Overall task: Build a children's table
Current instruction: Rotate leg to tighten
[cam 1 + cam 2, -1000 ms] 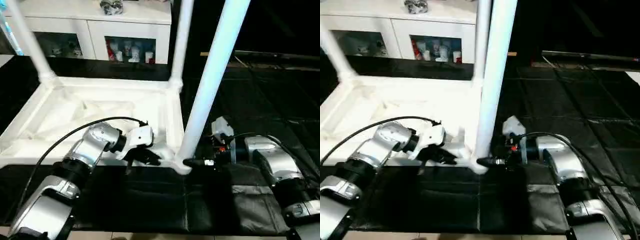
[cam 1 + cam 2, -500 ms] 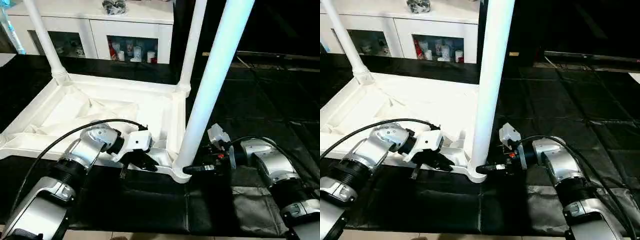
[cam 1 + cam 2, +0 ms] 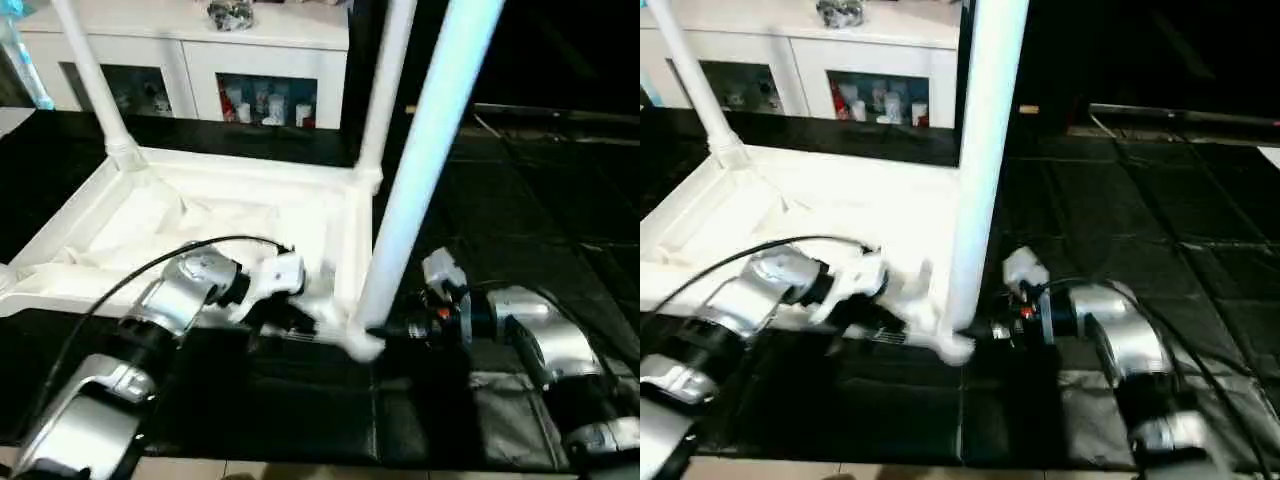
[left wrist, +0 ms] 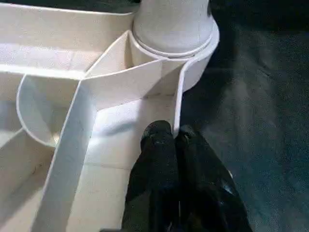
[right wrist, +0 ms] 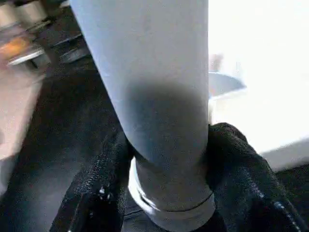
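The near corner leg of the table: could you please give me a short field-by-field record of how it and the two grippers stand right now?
table top: upside down, ribbed underside up, on black floor mats
near corner leg: upright, base in the corner socket
other legs: two more stand in the far corners
right gripper: fingers clasp the near leg's base, one on each side
left gripper: shut, pinching the top's thin rim wall beside that socket
background: white cabinet with glass doors

Both head cams look forward and down over the upturned white plastic ribbed table top (image 3: 250,215), cabinet at 12 o'clock. Wrist cams sit super close at its near corner socket (image 4: 188,53).
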`<state>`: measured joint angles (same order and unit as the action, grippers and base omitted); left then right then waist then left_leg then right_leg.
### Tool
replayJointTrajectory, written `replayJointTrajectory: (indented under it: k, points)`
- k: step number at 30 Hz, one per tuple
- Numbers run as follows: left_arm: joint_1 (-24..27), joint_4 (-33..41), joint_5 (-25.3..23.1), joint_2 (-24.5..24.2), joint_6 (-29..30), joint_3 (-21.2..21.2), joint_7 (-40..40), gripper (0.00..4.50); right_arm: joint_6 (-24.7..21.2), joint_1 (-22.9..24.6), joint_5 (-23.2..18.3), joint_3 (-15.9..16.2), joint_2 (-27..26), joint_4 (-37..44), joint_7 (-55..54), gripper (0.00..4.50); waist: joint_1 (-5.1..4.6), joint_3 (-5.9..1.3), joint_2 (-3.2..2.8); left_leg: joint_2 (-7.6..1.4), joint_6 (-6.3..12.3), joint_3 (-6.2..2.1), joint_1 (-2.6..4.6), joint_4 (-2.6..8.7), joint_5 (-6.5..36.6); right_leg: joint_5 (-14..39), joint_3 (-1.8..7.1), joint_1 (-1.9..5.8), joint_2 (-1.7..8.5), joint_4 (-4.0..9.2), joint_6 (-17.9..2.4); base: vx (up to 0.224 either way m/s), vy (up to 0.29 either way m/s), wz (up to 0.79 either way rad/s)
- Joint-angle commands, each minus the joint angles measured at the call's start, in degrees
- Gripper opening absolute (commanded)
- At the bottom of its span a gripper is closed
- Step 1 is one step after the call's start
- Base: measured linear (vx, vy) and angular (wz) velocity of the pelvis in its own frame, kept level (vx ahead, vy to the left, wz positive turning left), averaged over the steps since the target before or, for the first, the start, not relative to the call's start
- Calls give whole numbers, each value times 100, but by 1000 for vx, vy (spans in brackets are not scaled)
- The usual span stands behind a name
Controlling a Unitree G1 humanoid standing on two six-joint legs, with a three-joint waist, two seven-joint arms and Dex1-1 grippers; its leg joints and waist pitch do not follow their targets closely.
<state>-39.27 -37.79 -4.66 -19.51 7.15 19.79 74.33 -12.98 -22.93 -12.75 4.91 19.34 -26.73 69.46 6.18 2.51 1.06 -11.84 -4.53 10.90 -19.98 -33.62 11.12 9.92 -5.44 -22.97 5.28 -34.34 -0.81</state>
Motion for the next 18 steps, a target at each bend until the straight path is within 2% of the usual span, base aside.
replayJointTrajectory:
  k: [1,2,3,4,5,6,7,9,10,11,12,14,16,18]
  points:
    - [-163,-189,95,672,315,-56,-1025,0,-240,77,55,309,-633,188,-719,204,-49,-275,38,-151,33,-85,56,435,1442,2694,275,236,381,554,-781,0,0,0]
    - [-265,-359,108,933,454,-166,-1496,0,-280,98,182,289,-914,139,-1262,204,-63,-277,16,-144,14,-91,71,431,1504,2855,271,227,387,576,-722,0,0,0]
    - [-293,-402,114,996,485,-196,-1614,0,-267,91,212,289,-983,115,-1374,204,-112,-282,35,-134,-25,-110,46,438,1503,2969,256,242,386,586,-636,0,0,0]
    - [-365,-514,129,1164,570,-273,-1919,0,-225,43,290,272,-1193,-1,-1722,201,-133,-276,16,-131,-23,-120,31,448,1518,3023,250,253,384,599,-595,0,0,0]
    - [-392,-555,130,1231,595,-300,-2044,0,-215,5,317,249,-1295,-81,-1900,199,-173,-282,36,-126,-12,-127,10,447,1528,3078,236,258,383,612,-535,0,0,0]
    - [-416,-585,125,1293,630,-328,-2154,0,-223,-35,345,214,-1400,-157,-2085,199,-182,-286,15,-115,5,-129,14,443,1557,3117,227,255,380,624,-518,0,0,0]
    - [-481,-679,132,1408,703,-400,-2403,0,-228,-151,386,151,-1596,-326,-2442,197,-254,-281,-1,-100,36,-124,36,433,1659,3202,223,209,365,666,-498,0,0,0]
    - [-581,-817,115,1569,808,-520,-2819,0,-243,-335,466,79,-1850,-555,-2950,197,-315,-281,-8,-89,42,-135,32,430,1751,3231,202,205,352,678,-503,0,0,0]
    - [-712,-1002,86,1727,886,-692,-3336,0,-283,-622,575,-100,-2099,-912,-3786,197,-338,-289,-18,-89,25,-144,35,429,1769,3221,194,198,349,675,-516,0,0,0]
    - [-712,-1002,86,1727,886,-692,-3336,0,-283,-622,575,-100,-2099,-912,-3786,197,-354,-292,-23,-86,25,-155,34,433,1773,3191,187,205,354,683,-529,0,0,0]
    - [-761,-1069,66,1776,893,-756,-3539,0,-314,-729,619,-164,-2168,-1047,-4081,197,-356,-297,-25,-85,45,-148,42,431,1763,3136,192,201,347,691,-530,0,0,0]
    - [-869,-1214,-4,1841,871,-833,-3825,0,-252,-893,785,-203,-2243,-1239,-4464,197,-385,-310,-20,-95,66,-152,6,444,1643,2749,212,219,336,641,-652,0,0,0]
    - [-958,-1301,-45,1889,849,-897,-4022,0,-111,-974,792,-347,-2325,-1334,-4691,250,-381,-312,3,-102,119,-133,23,440,1620,2507,230,213,342,623,-744,0,0,0]
    - [-972,-1312,-75,1899,859,-883,-4031,0,-80,-960,781,-421,-2382,-1309,-4742,263,-357,-340,-6,-112,210,-118,-12,435,1321,1869,259,254,337,540,-929,0,0,0]
